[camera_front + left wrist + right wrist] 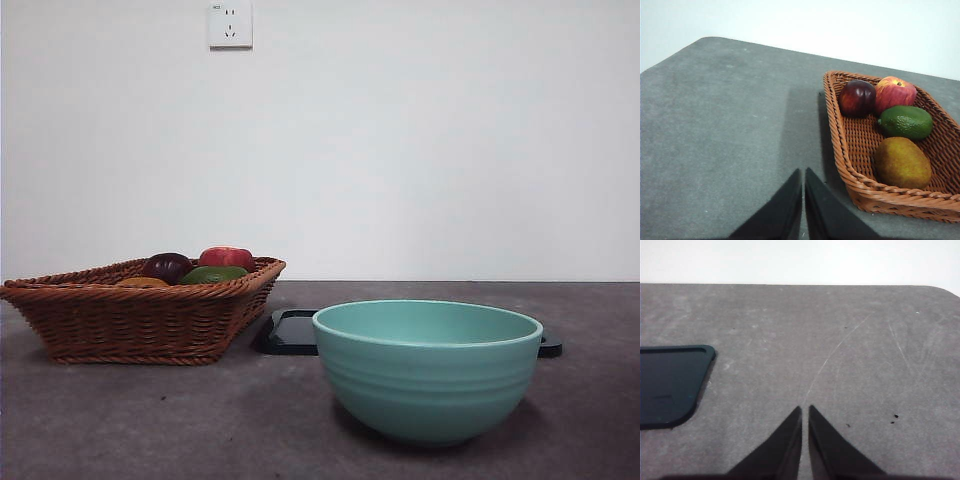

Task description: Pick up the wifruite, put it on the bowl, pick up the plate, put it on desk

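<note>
The wifruite (903, 162), a brown-orange oval fruit, lies in the brown wicker basket (867, 192); in the front view only its top (142, 282) shows above the basket rim. The teal-green ribbed bowl (428, 368) stands empty on the desk (150, 420) in the front view. Behind the bowl lies a glossy black tray (292, 332), also in the right wrist view (670, 385). My left gripper (803, 172) is shut above bare desk beside the basket. My right gripper (805, 410) is shut above bare desk beside the tray. Neither arm shows in the front view.
The basket (140, 320) also holds a dark purple fruit (857, 97), a red fruit (895, 93) and a green avocado (906, 121). A white wall with a socket (230, 25) stands behind the table. The desk's far edge and rounded corners show in both wrist views.
</note>
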